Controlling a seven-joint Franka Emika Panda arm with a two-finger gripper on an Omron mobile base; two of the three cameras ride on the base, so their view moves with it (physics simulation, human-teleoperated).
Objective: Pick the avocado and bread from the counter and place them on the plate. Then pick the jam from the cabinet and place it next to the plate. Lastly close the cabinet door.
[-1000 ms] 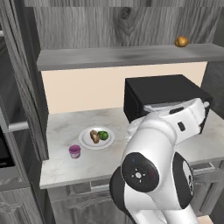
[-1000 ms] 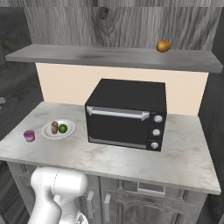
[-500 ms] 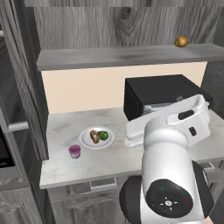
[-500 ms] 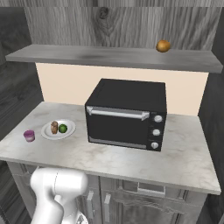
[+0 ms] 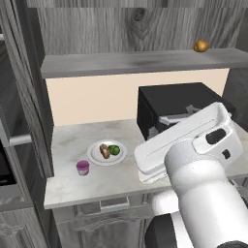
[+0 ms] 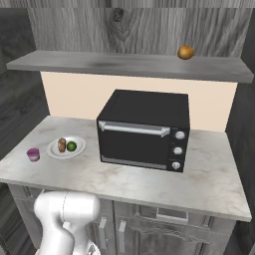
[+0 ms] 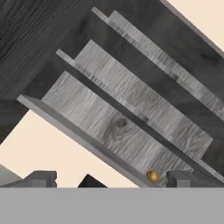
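Kitchen scene, three views. The plate (image 5: 107,154) rests near the left end of the tabletop (image 5: 72,184), about midway between its front and back edges, left of the black microwave (image 6: 144,129). On the plate lie the bread (image 5: 104,150) and, touching it on its right, the avocado (image 5: 114,149). The jam (image 5: 83,167) stands on the tabletop just beside the plate, at its front-left. An orange-brown fruit (image 6: 186,52) sits near the right end of the cabinet (image 6: 124,64) shelf board. In the hand view the tool (image 7: 107,178) points up at the cabinet, its fingers spread wide and holding nothing.
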